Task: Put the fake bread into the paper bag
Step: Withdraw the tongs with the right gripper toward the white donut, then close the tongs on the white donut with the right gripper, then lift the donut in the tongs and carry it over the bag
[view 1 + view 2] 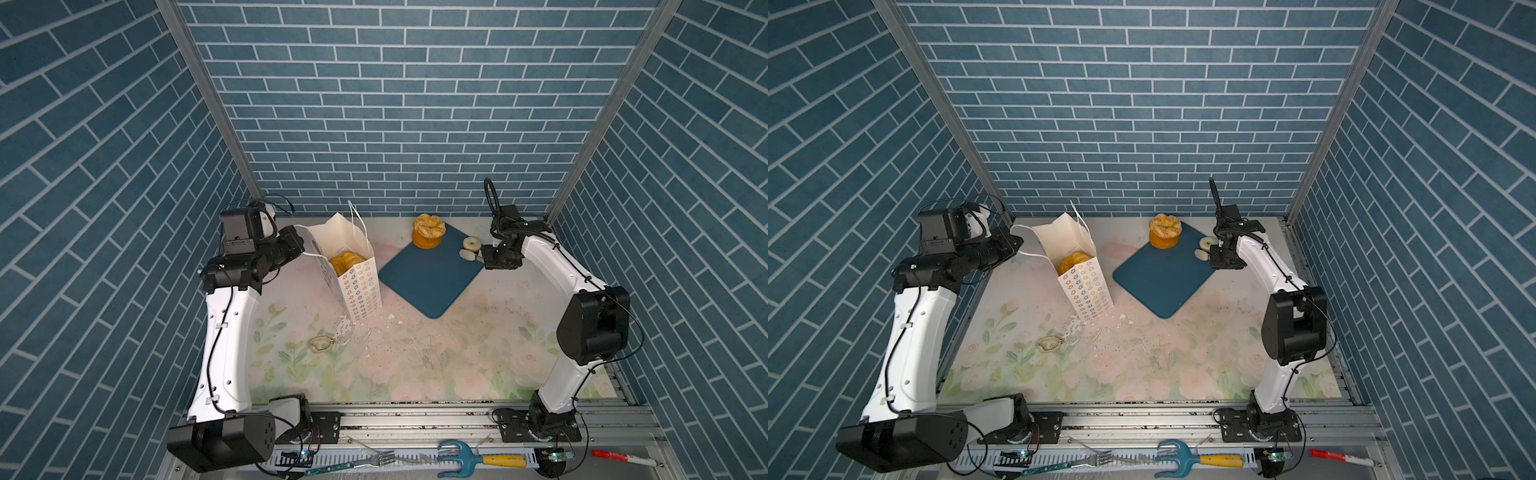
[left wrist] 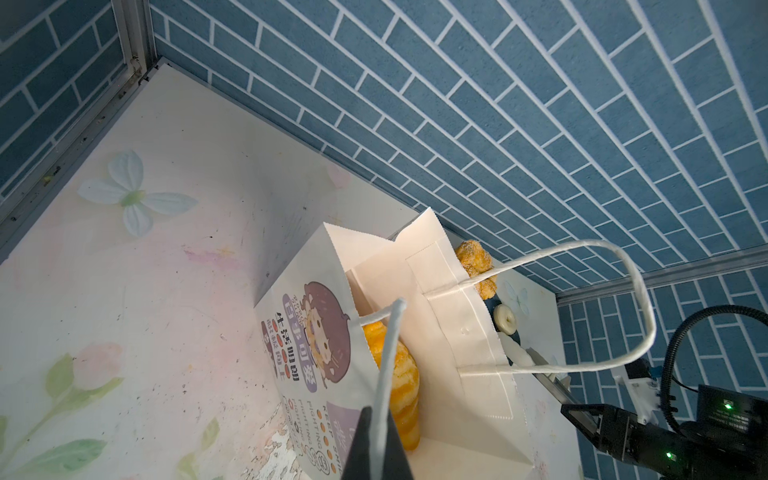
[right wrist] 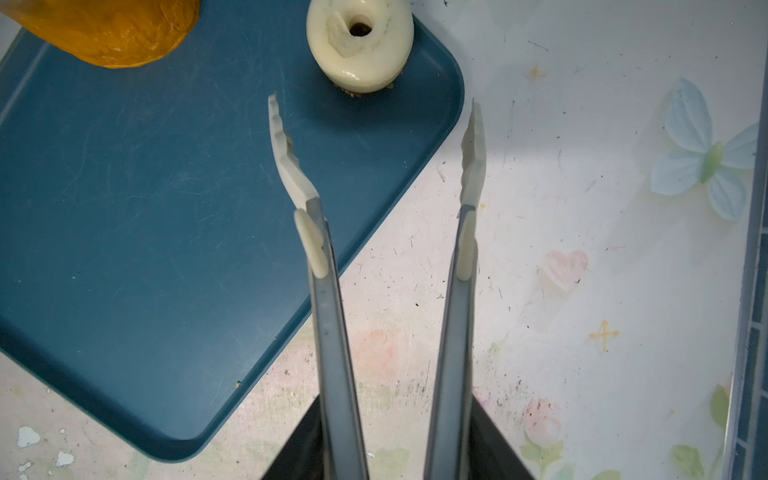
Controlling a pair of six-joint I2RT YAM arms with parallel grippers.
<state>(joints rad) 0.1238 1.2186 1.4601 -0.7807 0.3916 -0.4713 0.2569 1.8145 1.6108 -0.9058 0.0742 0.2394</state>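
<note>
Presently, the paper bag [image 1: 359,286] stands on the floral desk [image 1: 415,365], left of the dark teal tray [image 1: 428,286], with its mouth open. The left hand [image 2: 376,440] is pressed together on 1 white cord handle [image 2: 390,353], and the cord runs taut from the hand to the bag's rim. The other handle [image 2: 498,370] loops free. Golden-orange fake bread [image 2: 399,374] is stacked inside the bag and shows through the mouth in both top views. The count inside cannot be told. 2 pieces lie outside the bag, both on the tray: a sugar-dusted tall cake [image 1: 428,232] at the far corner and a small white ring [image 3: 359,41] at the corner nearest the right arm. The right hand [image 1: 488,258] is clamped on a pair of metal tongs [image 3: 328,311] with pale serrated tips. The tips stand apart, just short of the white ring and not touching it, 1 over the tray and 1 over bare desk. White flakes [image 1: 345,328] lie scattered on the desk at the bag's base.
</note>
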